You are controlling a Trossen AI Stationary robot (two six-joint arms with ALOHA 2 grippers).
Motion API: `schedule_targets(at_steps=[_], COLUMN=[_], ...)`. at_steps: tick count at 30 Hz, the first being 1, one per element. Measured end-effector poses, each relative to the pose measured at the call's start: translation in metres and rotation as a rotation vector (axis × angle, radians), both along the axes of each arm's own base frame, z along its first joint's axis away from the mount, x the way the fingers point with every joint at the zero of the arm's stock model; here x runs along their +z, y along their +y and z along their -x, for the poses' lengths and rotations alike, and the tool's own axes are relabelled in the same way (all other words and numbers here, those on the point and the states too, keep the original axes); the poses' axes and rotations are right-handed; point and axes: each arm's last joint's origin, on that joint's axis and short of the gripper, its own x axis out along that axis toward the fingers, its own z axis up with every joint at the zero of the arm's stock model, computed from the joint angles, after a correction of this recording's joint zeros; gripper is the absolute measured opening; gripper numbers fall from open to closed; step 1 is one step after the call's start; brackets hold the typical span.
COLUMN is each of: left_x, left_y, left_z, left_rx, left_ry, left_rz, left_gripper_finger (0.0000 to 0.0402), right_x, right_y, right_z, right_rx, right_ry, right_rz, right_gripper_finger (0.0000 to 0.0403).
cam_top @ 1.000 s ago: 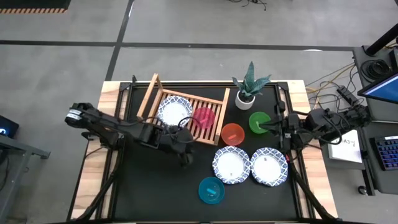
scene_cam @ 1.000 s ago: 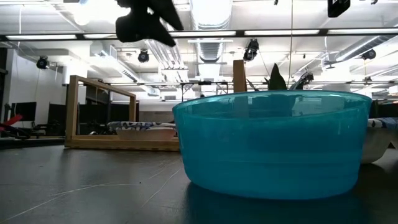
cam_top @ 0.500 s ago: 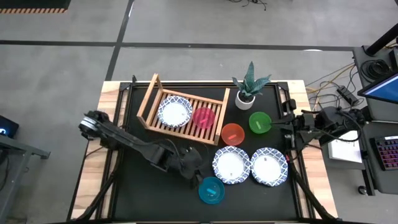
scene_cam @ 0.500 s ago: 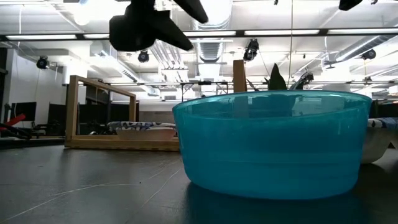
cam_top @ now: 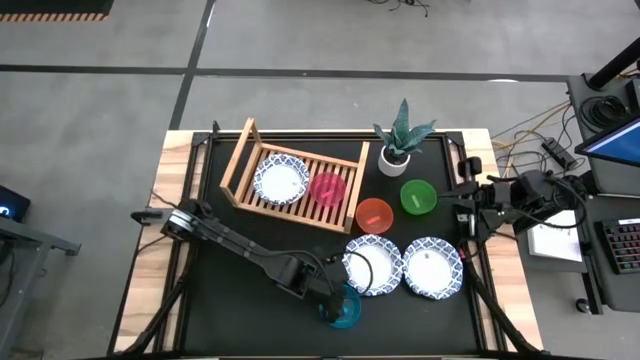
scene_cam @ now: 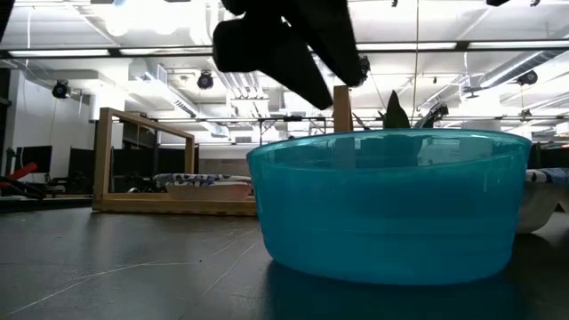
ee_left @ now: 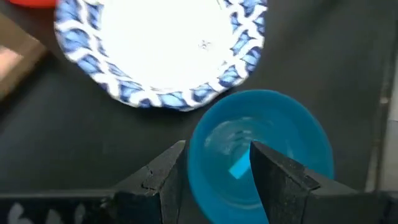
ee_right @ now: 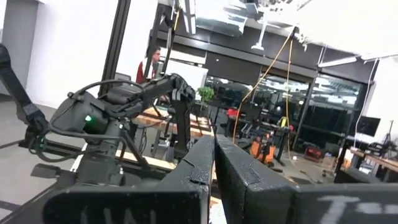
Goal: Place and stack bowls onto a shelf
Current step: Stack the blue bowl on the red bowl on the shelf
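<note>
L end effector point(ee_left: 214, 163) fingers apart, straddling near rim of teal bowl point(cam_top: 341, 306), lower centre of high view | R end effector point(ee_right: 213, 163) fingers together, idle at right table edge | I see shelf point(cam_top: 296, 180) upper left, holding patterned bowl point(cam_top: 281, 179) + pink bowl point(cam_top: 327, 187)

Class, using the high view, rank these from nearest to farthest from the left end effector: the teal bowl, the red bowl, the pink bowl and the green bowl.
1. teal bowl, directly beneath the left end effector
2. red bowl, mid-table
3. pink bowl, on the shelf
4. green bowl, right side
</note>
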Motion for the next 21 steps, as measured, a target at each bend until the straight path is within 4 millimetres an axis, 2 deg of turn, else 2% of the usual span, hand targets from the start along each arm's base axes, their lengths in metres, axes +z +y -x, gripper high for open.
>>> schedule_targets(at_steps=[11, 21], left_x=[-0.007, -0.018], left_y=[0.002, 0.001], left_z=[0.001, 0.005], left_rx=[0.015, -0.046], left_ry=[0.030, 0.061], left_rz=[-0.056, -0.094], left_gripper_finger=[0.0157, 0.0143], right_x=[0.003, 0.007], right_y=[0.000, -0.001], right_z=[0.001, 0.003], right_rx=[-0.018, -0.022], right_ry=[-0.027, -0.043], right_rz=[0.048, 0.058], right_gripper_finger=[0.0009, 0.0009])
